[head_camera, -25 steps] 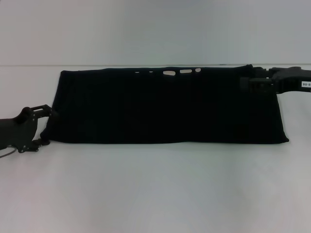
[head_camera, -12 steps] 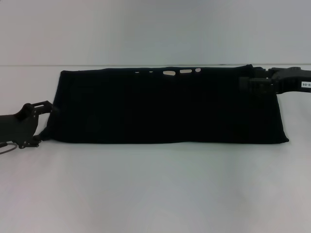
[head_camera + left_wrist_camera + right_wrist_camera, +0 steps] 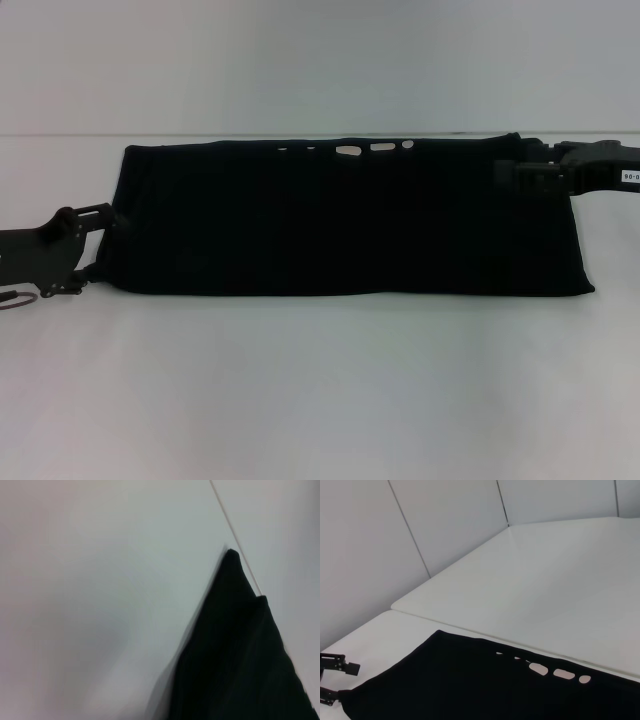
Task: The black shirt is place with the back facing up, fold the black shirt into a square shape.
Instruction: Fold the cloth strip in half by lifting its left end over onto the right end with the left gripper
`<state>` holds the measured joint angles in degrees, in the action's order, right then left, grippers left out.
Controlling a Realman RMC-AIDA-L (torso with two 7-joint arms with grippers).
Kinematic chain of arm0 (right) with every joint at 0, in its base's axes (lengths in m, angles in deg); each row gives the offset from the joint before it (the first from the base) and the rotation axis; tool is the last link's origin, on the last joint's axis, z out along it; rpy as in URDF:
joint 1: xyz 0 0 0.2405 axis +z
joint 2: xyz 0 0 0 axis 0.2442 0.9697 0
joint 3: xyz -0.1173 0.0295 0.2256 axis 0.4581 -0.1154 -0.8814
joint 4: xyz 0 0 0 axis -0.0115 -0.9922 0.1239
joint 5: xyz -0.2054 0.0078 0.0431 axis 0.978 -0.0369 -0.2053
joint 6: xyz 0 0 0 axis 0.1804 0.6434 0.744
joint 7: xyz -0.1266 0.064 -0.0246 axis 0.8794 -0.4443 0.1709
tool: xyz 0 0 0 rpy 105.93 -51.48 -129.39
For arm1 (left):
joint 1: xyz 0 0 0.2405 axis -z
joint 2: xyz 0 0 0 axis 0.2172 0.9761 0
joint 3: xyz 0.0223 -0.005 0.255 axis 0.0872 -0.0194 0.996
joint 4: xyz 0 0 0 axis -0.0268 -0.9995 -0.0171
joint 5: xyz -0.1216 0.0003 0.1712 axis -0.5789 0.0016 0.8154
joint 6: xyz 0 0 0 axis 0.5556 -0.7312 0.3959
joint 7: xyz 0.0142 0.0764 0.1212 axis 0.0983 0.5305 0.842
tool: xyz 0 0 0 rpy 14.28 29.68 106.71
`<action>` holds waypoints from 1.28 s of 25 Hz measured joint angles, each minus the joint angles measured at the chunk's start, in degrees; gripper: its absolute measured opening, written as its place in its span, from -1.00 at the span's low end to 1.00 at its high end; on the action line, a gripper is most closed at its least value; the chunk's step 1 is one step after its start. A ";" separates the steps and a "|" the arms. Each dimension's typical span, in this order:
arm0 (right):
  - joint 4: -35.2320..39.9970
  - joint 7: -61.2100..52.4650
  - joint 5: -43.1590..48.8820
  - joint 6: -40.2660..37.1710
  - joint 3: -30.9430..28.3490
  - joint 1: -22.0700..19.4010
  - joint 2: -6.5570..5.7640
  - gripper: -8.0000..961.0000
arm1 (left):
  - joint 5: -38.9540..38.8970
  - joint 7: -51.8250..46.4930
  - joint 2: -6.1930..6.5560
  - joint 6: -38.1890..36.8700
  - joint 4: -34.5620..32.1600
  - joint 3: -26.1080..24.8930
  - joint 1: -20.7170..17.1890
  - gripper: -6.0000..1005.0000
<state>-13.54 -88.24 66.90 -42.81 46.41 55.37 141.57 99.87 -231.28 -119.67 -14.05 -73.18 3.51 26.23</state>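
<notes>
Across the middle of the white table (image 3: 320, 390) we see the black shirt (image 3: 340, 220) lying flat as a wide, low rectangle, long side running left to right. Its far edge shows a few small pale gaps (image 3: 380, 148) right of centre, also visible in the right wrist view (image 3: 555, 672).

At the left end, the left gripper (image 3: 100, 245) sits at the shirt's near-left corner, fingers spread, one above and one below the cloth edge; contact looks likely but we cannot confirm a pinch, black on black. The left wrist view shows only a pointed shirt corner (image 3: 235, 645) on the table.

At the far right, the right gripper (image 3: 508, 172) lies over the shirt's far-right corner, arm coming in from the right edge. We cannot tell how its claw stands, it merges with the cloth. The right wrist view shows the left gripper (image 3: 332, 677) far off at the shirt's other end.
</notes>
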 joint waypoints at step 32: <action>0.00 0.34 0.01 0.03 0.00 -0.01 -0.06 0.63 | 0.93 7.43 0.10 -2.51 -0.88 2.98 -0.83 -0.67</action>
<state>-13.54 -87.90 66.91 -42.78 46.41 55.35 141.50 100.80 -223.85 -119.57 -16.56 -74.05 6.49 25.40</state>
